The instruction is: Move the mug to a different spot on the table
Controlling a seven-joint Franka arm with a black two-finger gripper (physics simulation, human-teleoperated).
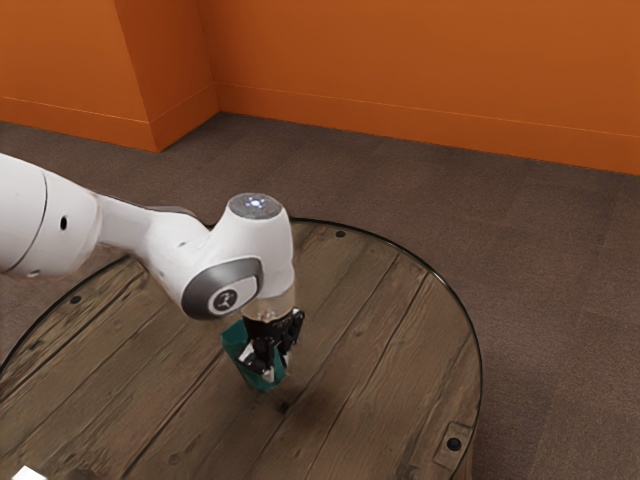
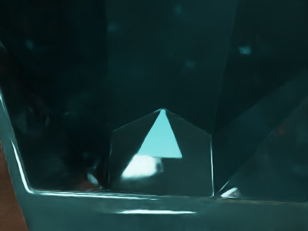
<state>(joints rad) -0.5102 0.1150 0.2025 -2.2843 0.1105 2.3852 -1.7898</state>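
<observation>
Round wooden table (image 1: 400, 330), orange-walled room. The mug (image 1: 240, 350) sat near the table's centre, with the gripper (image 1: 272, 358) fingers apparently clenched on its wall. Such a thin rim hold risked the mug tilting or slipping.

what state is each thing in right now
teal mug: gripped, tilted a little, low at the table; whether it still touches the wood is unclear
gripper: shut on the teal mug
round wooden table: level, under the mug
</observation>
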